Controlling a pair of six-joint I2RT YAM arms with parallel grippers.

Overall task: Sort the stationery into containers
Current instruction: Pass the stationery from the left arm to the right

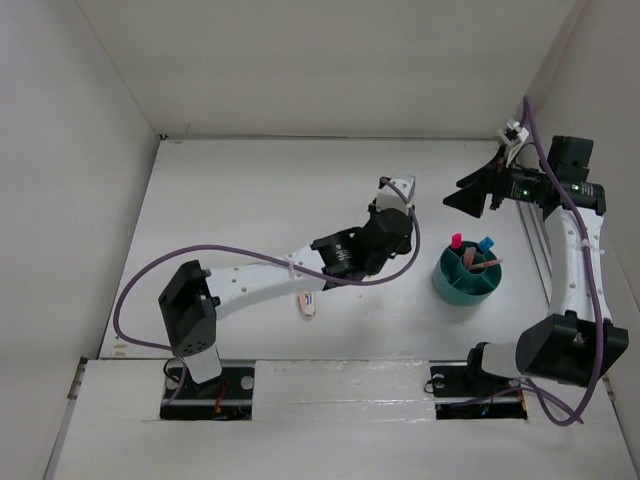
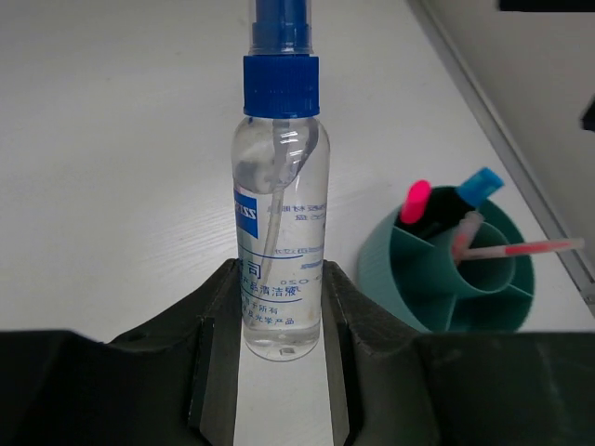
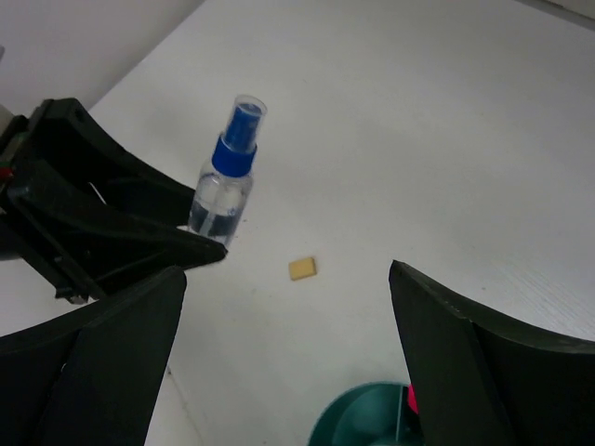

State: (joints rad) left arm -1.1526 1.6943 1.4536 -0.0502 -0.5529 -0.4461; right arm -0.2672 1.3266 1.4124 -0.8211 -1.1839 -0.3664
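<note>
On the left of the top view only the pale pinkish stapler (image 1: pixel 308 303) lies in the open on the table (image 1: pixel 240 200), just beside the left arm. That arm's wrist hides whatever is under it. The left gripper (image 2: pixel 282 279) pinches the lower body of the clear bottle (image 2: pixel 279 186) between its two black fingers. The top of the blue spray head is cut off by the wrist view's upper edge, and the bottle's base is well clear of the table. Its label shows a blue patch with white letters that curve out of sight, perhaps "ZEISS". Below it are rows of small Chinese print that I cannot read with confidence. The tan eraser (image 3: pixel 302 268) lies flat on the table near the bottle, apart from it, and cannot be made out in the top view. Further right stands the round teal cup (image 2: pixel 390 279), divided into a middle well and outer sections. A pink-capped highlighter (image 2: pixel 416 200) and a blue-capped highlighter (image 2: pixel 479 186) stand in it side by side. A thin pink-orange pen (image 2: pixel 521 248) leans out over the rim, though its exact section is hard to tell. The right gripper (image 3: pixel 285 274) hangs with its fingers spread wide and nothing between them. In its own view only a sliver of the cup shows at the bottom edge.
</note>
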